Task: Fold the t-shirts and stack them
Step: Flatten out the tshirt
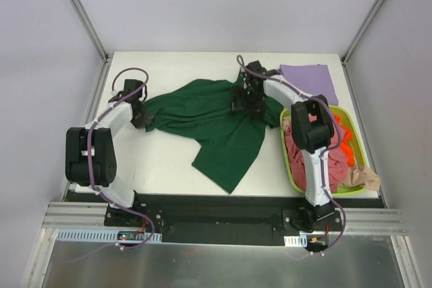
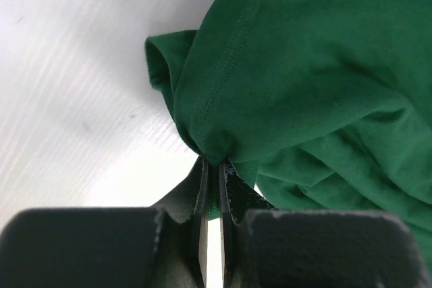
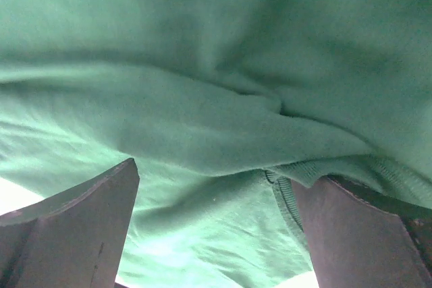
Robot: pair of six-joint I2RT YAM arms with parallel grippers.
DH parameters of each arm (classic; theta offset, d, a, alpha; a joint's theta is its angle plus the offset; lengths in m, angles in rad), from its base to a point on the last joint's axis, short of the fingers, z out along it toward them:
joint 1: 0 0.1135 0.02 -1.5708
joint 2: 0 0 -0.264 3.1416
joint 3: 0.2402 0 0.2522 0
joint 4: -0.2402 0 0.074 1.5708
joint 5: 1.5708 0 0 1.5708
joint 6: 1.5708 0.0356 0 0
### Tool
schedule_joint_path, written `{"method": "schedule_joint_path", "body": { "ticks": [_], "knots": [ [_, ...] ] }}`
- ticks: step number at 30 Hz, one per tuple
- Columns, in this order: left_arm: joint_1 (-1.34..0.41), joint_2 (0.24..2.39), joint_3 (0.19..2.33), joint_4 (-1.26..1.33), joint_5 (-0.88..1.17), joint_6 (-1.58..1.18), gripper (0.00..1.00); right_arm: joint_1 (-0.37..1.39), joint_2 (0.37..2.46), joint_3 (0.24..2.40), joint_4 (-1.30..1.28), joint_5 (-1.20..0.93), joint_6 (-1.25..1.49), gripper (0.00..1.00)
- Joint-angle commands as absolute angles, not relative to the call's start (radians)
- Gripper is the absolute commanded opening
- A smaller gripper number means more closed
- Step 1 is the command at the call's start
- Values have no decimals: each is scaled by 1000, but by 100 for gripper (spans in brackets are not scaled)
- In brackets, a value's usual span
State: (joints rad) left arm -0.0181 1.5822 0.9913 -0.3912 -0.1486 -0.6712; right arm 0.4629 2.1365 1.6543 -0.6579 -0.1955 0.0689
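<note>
Green t-shirt sits pinched in my left gripper; right gripper gapes over it; thin hold may slip.

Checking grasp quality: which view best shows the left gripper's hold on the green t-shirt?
Left wrist: the left gripper is shut on a bunched fold of the green t-shirt. Top external shows it at the shirt's left edge, jaws hidden. Right wrist shows only cloth above the open right gripper.
</note>
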Motion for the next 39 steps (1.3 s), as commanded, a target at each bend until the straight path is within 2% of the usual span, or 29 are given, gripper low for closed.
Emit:
{"method": "schedule_joint_path", "body": {
  "ticks": [1,5,7,13,18,21,25,26,27,29,30,31,36,39],
  "knots": [
    [-17,1647,1092,-388,-62,-683,0,338,2339,1973,-796,-210,-32,96],
    [-25,1677,1080,-374,37,-673,0,330,2402,2261,-926,-281,-164,96],
    [-32,1657,1043,-364,55,-676,0,371,2315,2206,-913,-255,-233,96],
    [-66,1556,911,-336,75,-692,0,532,1883,1762,-778,-23,-276,96],
    [-90,1474,810,-322,46,-693,0,669,1533,1247,-603,14,-80,96],
    [-95,1428,766,-316,49,-686,0,762,1434,1027,-536,12,58,96],
    [-98,1396,736,-316,44,-689,0,853,1446,947,-543,113,126,96],
    [-98,1391,733,-316,48,-689,6,856,1457,942,-549,138,142,96],
    [-98,1379,729,-321,49,-692,20,857,1466,943,-557,149,156,96],
    [-98,1336,712,-339,16,-713,59,862,1476,945,-557,164,170,96],
    [-98,1292,698,-351,-23,-727,89,867,1476,943,-554,167,173,96],
    [-98,1260,684,-365,-55,-747,99,871,1474,940,-546,170,176,96],
    [-109,1129,563,-365,-26,-818,99,874,1451,907,-515,182,179,96],
    [-155,1109,517,-341,-15,-818,93,874,1450,890,-505,183,181,96]
  ]
}}
